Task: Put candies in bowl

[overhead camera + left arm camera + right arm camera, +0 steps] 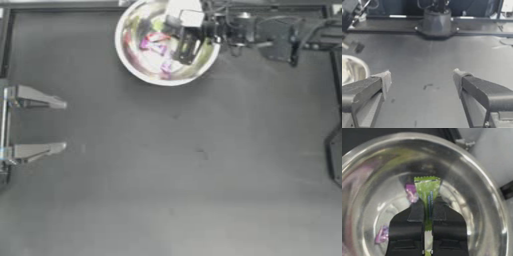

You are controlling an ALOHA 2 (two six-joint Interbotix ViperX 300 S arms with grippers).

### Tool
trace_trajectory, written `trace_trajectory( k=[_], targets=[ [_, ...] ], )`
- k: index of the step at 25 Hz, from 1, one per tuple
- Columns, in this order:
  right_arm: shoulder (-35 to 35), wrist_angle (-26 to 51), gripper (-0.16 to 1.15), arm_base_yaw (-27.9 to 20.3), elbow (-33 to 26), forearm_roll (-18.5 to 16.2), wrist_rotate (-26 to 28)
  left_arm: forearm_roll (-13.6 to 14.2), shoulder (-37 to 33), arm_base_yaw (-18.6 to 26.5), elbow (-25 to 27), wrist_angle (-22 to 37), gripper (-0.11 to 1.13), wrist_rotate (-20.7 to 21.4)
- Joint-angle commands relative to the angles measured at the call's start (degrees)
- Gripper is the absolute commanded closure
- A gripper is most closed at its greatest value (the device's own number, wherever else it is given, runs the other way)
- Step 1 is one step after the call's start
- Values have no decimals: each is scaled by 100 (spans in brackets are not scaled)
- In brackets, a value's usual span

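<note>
The shiny silvery bowl (137, 67) sits at the table's far edge, left of centre. My right gripper (186, 50) hangs over its inside, shut on a yellow-green candy (427, 190) whose flat twisted end sticks out past the fingertips. In the right wrist view a purple-pink candy (411, 192) lies in the bowl (482, 193) just behind it, and another purple-pink candy (382, 234) lies lower in the picture. From above, pink and red candy colours (157, 47) show inside the bowl. My left gripper (63, 125) is parked at the left edge, open and holding nothing.
The right arm (267, 32) stretches along the far edge from the right. A dark arm base (437, 23) stands across the table in the left wrist view, where the bowl's rim (357, 66) also shows. A dark fixture (336, 152) sits at the right edge.
</note>
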Motion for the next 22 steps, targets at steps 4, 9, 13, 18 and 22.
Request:
trace_trajectory(
  k=[4, 9, 13, 18, 22],
  targets=[
    [185, 325, 67, -18, -448, -123, 9, -9, 79, 18, -62, -18, -1, 0],
    [360, 650, 23, 9, -659, -53, 9, -9, 53, 18, -53, 9, -1, 9],
    [316, 677, 4, 26, -677, 9, 9, -9, 44, 9, -53, 18, -1, 18],
    [149, 721, 4, 70, -606, 18, 9, -9, 44, 9, -53, 18, -1, 18],
    [-149, 853, 4, 185, -475, 9, 9, -9, 44, 9, -53, 18, -1, 18]
  ],
)
